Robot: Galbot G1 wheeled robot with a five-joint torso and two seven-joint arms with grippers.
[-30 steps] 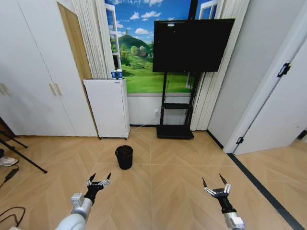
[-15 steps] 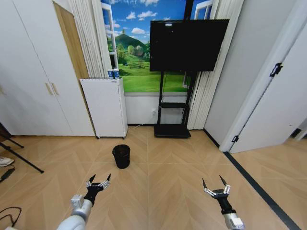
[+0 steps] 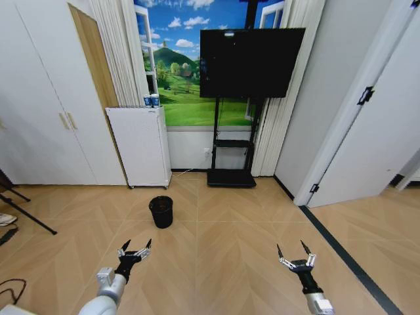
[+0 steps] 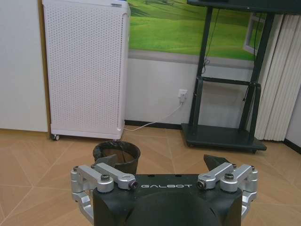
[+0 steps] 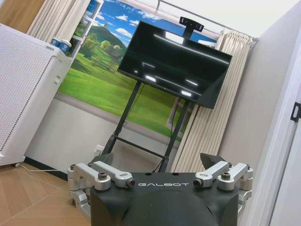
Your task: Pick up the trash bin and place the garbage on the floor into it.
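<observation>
The trash bin is a small black round mesh basket standing upright on the wood floor, in front of the white perforated unit. In the left wrist view the trash bin sits just beyond my left gripper, whose fingers are spread open and empty. In the head view my left gripper hovers low at the near left, well short of the bin. At the near right my right gripper is open too, holding nothing; seen from its own wrist camera, the right gripper points toward the TV stand. The garbage is out of view.
A tall white perforated unit with blue-and-white cups on top stands against the back wall. A TV on a black stand is at centre back. Tripod legs and a cable lie at far left. A white door is on the right.
The whole head view has shifted: the bin, white unit and TV now sit further left and higher in the picture, so the camera moved. Both grippers hold the same open pose.
</observation>
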